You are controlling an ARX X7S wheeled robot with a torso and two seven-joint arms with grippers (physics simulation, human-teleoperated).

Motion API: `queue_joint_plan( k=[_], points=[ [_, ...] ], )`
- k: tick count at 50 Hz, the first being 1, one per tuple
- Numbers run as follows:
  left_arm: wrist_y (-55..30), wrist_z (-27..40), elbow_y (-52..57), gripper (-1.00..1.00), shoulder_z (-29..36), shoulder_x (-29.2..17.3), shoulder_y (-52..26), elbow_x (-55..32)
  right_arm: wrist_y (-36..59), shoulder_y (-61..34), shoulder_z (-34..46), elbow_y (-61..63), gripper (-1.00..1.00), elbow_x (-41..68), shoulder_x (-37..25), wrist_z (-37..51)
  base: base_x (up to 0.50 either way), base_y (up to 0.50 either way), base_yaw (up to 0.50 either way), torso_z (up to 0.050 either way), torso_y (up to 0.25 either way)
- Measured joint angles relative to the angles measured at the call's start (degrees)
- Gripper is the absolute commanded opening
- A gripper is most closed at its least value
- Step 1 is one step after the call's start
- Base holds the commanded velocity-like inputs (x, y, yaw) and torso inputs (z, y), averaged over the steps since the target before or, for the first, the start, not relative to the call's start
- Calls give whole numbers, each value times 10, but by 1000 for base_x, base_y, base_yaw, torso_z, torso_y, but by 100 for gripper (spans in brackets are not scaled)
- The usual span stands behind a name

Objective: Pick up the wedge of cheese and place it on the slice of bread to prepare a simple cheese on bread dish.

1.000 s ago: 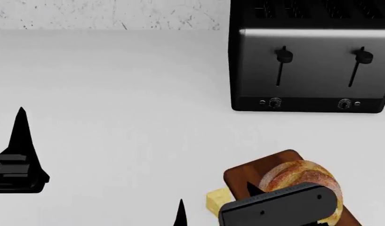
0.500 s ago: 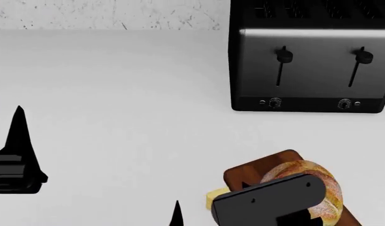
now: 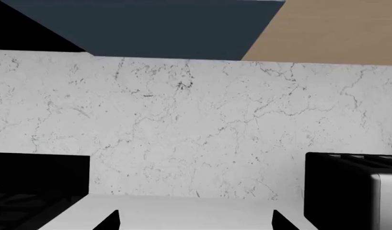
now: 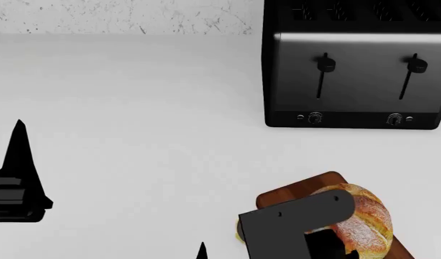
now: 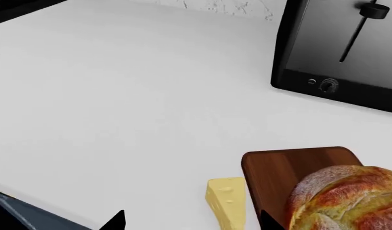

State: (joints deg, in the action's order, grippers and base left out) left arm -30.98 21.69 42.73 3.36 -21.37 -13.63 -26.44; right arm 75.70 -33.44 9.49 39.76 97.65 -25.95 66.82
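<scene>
The wedge of cheese (image 5: 226, 201) is a small pale yellow triangle with smooth flat faces and a few shallow dimples, lying on the white counter (image 4: 134, 108) just beside the near corner of the reddish-brown wooden board (image 5: 279, 167). On that board sits the slice of bread (image 5: 346, 199), really a round crusty loaf, golden-brown with white flour dusted over its top.

Behind them stands a black toaster (image 4: 357, 65) with 2 levers and 2 small knobs on its face; no brand or lettering can be read on it.

From the head view, the right arm's dark body (image 4: 293, 224) hangs over the board's near edge and hides the cheese almost entirely. The right gripper (image 5: 190, 221) is spread wide, its 2 dark fingertips (image 5: 114, 221) apart with the cheese lying between them, gripping nothing. The left gripper (image 3: 194, 221) is also spread, holding nothing, well off to the left over bare counter, facing the marbled wall (image 3: 183, 124).
</scene>
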Motion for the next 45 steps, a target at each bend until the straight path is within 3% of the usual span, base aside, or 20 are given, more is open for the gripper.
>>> queue_joint_plan(
  k=[21, 45],
  points=[
    [9, 4, 1, 100, 0, -2, 3, 0, -2, -40, 49, -49, 100, 33, -1, 40, 0, 0, 0, 0, 0],
    [18, 8, 1, 100, 0, -4, 5, -1, -4, -52, 70, -90, 100, -5, -4, 4, 0, 0, 0, 0, 0]
  ],
)
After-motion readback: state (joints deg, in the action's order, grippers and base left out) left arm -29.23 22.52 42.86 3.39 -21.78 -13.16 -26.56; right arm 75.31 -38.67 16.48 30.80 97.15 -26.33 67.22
